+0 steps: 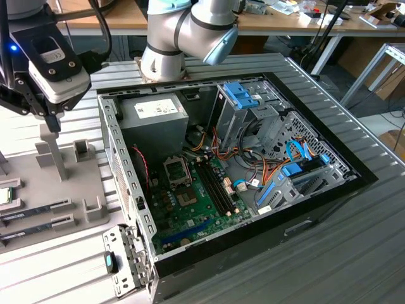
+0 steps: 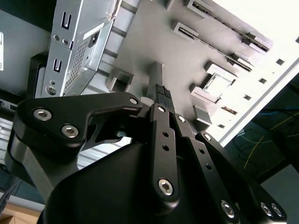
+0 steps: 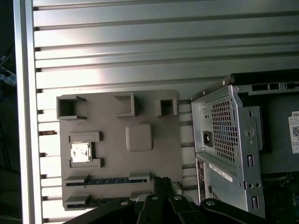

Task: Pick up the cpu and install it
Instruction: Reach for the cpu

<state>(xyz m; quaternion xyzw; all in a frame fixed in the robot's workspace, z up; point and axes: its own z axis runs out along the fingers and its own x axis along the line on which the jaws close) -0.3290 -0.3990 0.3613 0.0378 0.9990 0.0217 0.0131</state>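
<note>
Silver-topped cpu (image 3: 80,152): lies flat in its bracketed nest, at nine o'clock in the exterior view.
Grey tray (image 3: 112,158): holds the cpu, with memory sticks (image 3: 107,180) slotted just beside it.
Case (image 1: 114,145): open at the tray's three o'clock, with the motherboard (image 1: 190,202) inside.
My gripper (image 1: 53,121): fingers closed together and empty, hanging above the tray, apart from the cpu.

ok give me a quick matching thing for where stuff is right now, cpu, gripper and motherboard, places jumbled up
Things:
1. cpu
2. gripper
3. motherboard

Places:
a. inside the open computer case
b. over the grey tray, holding nothing
c. seated in a holder on the grey tray

Pairs: 1-c, 2-b, 3-a
</note>
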